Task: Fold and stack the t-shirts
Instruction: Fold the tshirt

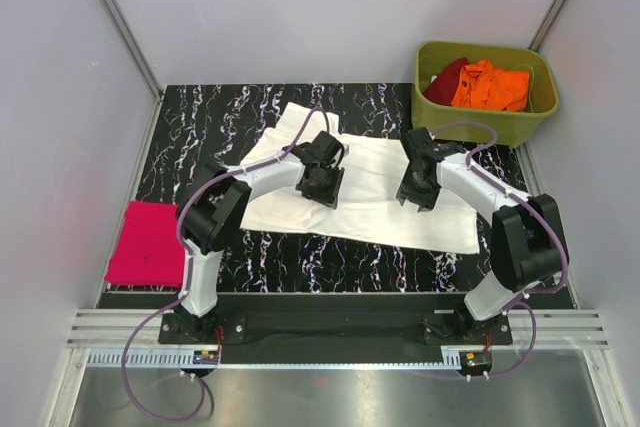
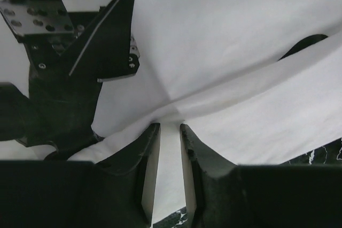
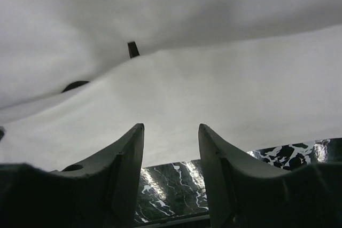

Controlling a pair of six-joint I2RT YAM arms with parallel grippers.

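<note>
Left claw (image 2: 169, 129): jaws nearly closed, only a thin slit between them. A ridge of white shirt (image 1: 370, 212) lies loose beneath the slit, and creases fan out from the tips.

Right claw (image 3: 171, 129): jaws well apart and holding nothing. It sits low, with the shirt's near hem just behind the tips and bare table (image 1: 200, 127) showing between them.

The white shirt lies spread flat mid-table, with both claws over its middle.

Handling, my read: thin, light, limp cloth. It won't hold a shape, and it will drag and bunch if pulled from one point. Best taken at hems or corners, two holds well apart, pinching a full layer and not a surface wrinkle. I expect the marble top gives little grip under it.

Further out, a pink shirt (image 1: 148, 242) lies folded at the table's left edge. The orange shirt (image 1: 490, 87) and red shirt (image 1: 445, 82) are heaped in the tub (image 1: 535, 112) at far right.
</note>
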